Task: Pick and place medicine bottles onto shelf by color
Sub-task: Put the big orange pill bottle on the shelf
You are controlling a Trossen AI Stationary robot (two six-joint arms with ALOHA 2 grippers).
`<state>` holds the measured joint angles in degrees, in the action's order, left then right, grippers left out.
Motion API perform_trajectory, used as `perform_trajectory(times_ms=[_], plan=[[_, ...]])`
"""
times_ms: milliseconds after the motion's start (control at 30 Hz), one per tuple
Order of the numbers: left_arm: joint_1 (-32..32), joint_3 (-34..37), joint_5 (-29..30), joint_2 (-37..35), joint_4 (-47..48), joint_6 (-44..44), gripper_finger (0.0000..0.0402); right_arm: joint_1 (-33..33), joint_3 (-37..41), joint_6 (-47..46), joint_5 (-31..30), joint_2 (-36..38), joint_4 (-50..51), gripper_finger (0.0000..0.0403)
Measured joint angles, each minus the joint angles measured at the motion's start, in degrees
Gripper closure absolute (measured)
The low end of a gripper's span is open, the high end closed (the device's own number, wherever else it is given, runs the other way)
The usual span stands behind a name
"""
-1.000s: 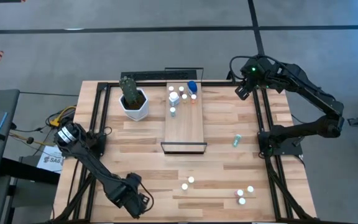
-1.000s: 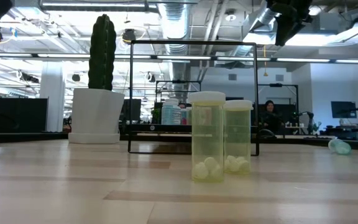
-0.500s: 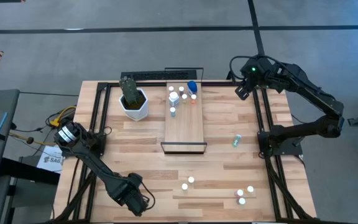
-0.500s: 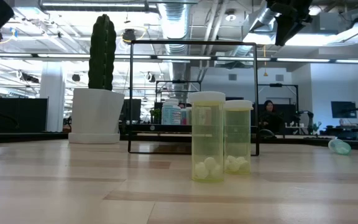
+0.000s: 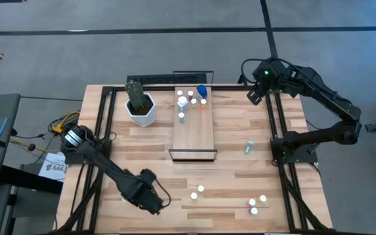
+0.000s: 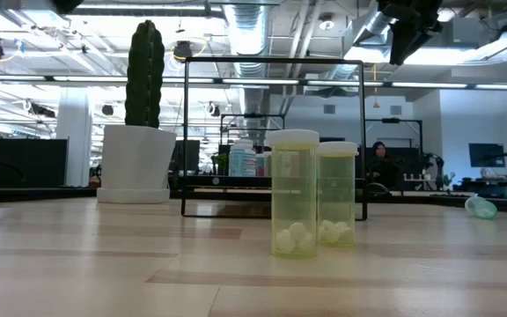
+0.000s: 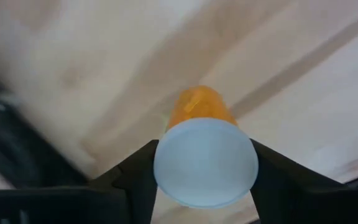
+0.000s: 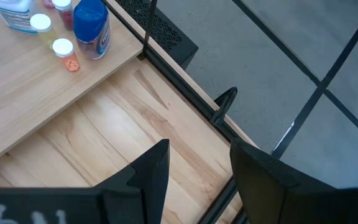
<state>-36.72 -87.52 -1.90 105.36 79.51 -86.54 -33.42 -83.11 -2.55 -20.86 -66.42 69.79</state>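
Observation:
My left gripper (image 5: pixel 153 201) is over the table's near left part, shut on an orange bottle with a white cap (image 7: pixel 205 162). My right gripper (image 5: pixel 254 95) hangs open and empty high over the far right corner; its wrist view (image 8: pixel 197 180) looks down on the shelf's far end. The light-wood shelf (image 5: pixel 194 130) lies at the table's middle, with several small bottles (image 5: pixel 187 99) and the blue bottle (image 5: pixel 202 91) standing at its far end. Two pale bottles (image 5: pixel 197 192) stand near the front, three more (image 5: pixel 258 203) at the near right, and a green one (image 5: pixel 247 148) lies on its side. My left gripper pinches the orange bottle between its two fingers (image 7: pixel 135 180), one on each side of the white cap end (image 7: pixel 166 168). The cap faces the wrist and the orange body (image 7: pixel 197 106) points away along the fingers. The bottle is lifted clear of the table.
A white pot with a cactus (image 5: pixel 140 104) stands left of the shelf's far end. Dark frame rails (image 5: pixel 103 124) run along the table's left, right and far sides. In the low view the shelf's dark frame (image 6: pixel 271 132) stands behind the two front bottles (image 6: pixel 295 194).
My left gripper has gone from the near left corner a little toward the far edge, nearer the two front bottles, still shut on the orange bottle. My right arm has kept still.

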Motion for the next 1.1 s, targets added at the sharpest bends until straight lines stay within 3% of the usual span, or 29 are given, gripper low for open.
perform_trajectory(times_ms=[167,400,767,1100], plan=[[3.7,-9.4,6.7,0.0,11.0,8.2,0.0223,0.0,0.0,0.0,0.0,0.0,0.0,0.0212],[10.8,-13.2,14.0,-3.9,10.4,19.9,0.0199,0.0,0.0,0.0,0.0,0.0,0.0,0.0212],[25.2,-13.2,18.9,-7.4,10.4,33.0,0.0212,0.0,0.0,0.0,0.0,0.0,0.0,0.0212],[37.0,-13.1,15.7,-4.0,1.3,48.0,0.0213,0.0,0.0,0.0,0.0,0.0,0.0,0.0212]])
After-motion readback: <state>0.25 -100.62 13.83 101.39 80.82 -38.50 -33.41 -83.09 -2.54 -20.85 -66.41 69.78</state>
